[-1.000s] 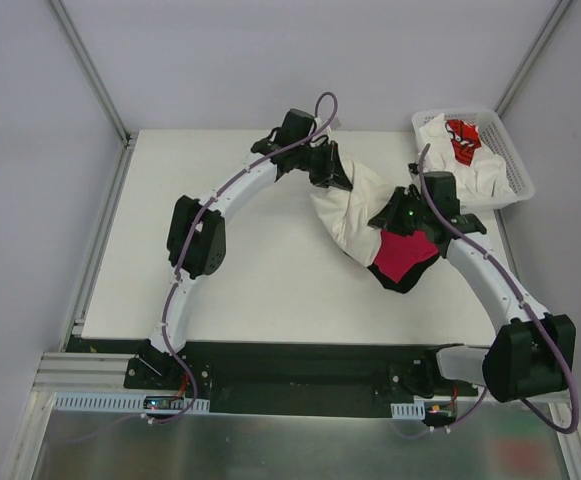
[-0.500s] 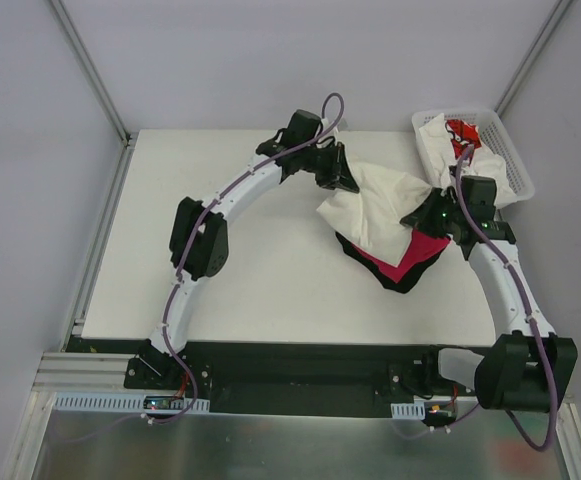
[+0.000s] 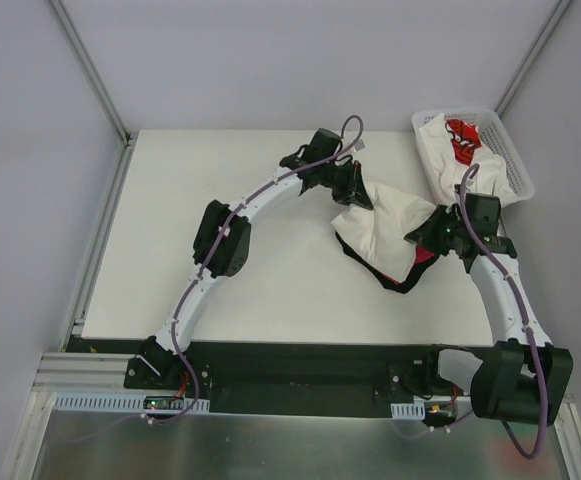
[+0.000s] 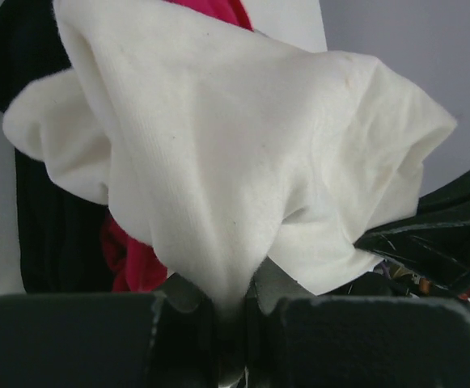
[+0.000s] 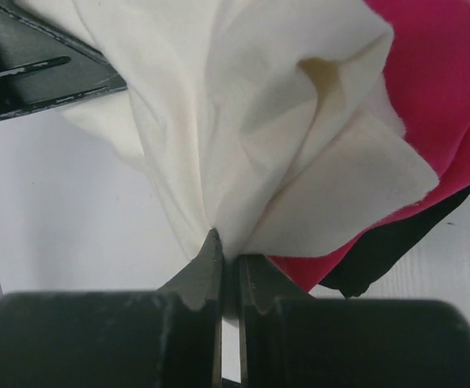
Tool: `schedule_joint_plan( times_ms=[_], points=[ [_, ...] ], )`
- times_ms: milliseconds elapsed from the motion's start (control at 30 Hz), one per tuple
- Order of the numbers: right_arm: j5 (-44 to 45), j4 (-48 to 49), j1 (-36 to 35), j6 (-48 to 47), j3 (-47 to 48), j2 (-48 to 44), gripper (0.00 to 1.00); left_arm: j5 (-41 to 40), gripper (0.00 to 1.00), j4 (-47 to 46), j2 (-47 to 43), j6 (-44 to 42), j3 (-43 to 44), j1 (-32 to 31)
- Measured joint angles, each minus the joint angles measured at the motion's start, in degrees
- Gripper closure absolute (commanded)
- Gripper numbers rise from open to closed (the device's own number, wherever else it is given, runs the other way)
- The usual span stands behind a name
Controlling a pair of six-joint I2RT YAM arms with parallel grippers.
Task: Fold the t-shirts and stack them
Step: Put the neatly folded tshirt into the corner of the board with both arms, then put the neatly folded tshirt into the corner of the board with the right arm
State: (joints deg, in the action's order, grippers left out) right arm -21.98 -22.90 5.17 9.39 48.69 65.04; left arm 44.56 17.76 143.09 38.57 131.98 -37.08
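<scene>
Arms shifted rightward since earlier; we noted cream t-shirt (image 3: 388,228) held between left gripper (image 4: 230,301) and right gripper (image 5: 228,263), both pinching it, magenta t-shirt (image 5: 437,121) beneath. Lowering the cream one onto the stack, we judged.

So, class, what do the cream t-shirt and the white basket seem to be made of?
The cream t-shirt looks like soft matte knit cloth, probably cotton: fine ribbed texture, limp folds. The basket looks like rigid white plastic: open lattice walls holding their shape.
</scene>
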Motion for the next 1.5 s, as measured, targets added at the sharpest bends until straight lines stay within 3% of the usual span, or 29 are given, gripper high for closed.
schedule_joint_plan(
  times_ms=[300, 400, 433, 467, 600, 700, 967, 1300, 1400, 1500],
  points=[
    [0.0, 1.9, 0.2, 1.4, -3.6, 0.7, 0.99, 1.5, 1.00, -2.9, 1.8, 0.2, -3.5, 0.0],
    [-0.4, 2.6, 0.3, 2.3, -4.5, 1.4, 0.78, 1.5, 0.97, -3.8, 1.8, 0.0, -5.4, 0.0],
    [-0.7, 2.7, 0.3, 2.6, -4.5, 1.5, 0.63, 1.5, 0.93, -3.8, 1.8, 0.0, -5.9, 0.0],
    [-1.0, 2.9, 0.3, 3.0, -4.5, 1.5, 0.59, 1.6, 0.72, -3.8, 1.8, -0.2, -6.3, 0.0],
    [-1.4, 2.9, 0.3, 3.5, -4.2, 1.5, 0.54, 1.6, 0.26, -4.5, 1.8, -1.2, -6.7, 0.1],
    [-1.4, 2.1, 0.3, 3.5, -3.3, 1.5, 0.53, 1.6, 0.18, -5.0, 1.8, -2.0, -7.3, 0.4],
    [0.5, -1.2, 0.5, 3.0, -2.4, 0.5, 0.53, 1.5, 0.16, -5.4, 0.5, -2.8, -11.1, 1.2],
    [9.3, -8.7, 4.4, 0.3, -1.1, -11.2, 0.53, 1.1, 0.16, -5.5, -7.4, -5.7, -18.6, 3.2],
    [8.7, -9.7, 5.2, 0.0, 1.4, -8.4, 0.61, 0.1, 0.16, -5.1, -11.0, -6.5, -21.7, 4.5],
    [5.9, -8.6, 5.2, 0.5, 3.2, -4.5, 0.78, -0.7, 0.16, -5.0, -15.0, -6.9, -24.3, 5.8]
  ],
)
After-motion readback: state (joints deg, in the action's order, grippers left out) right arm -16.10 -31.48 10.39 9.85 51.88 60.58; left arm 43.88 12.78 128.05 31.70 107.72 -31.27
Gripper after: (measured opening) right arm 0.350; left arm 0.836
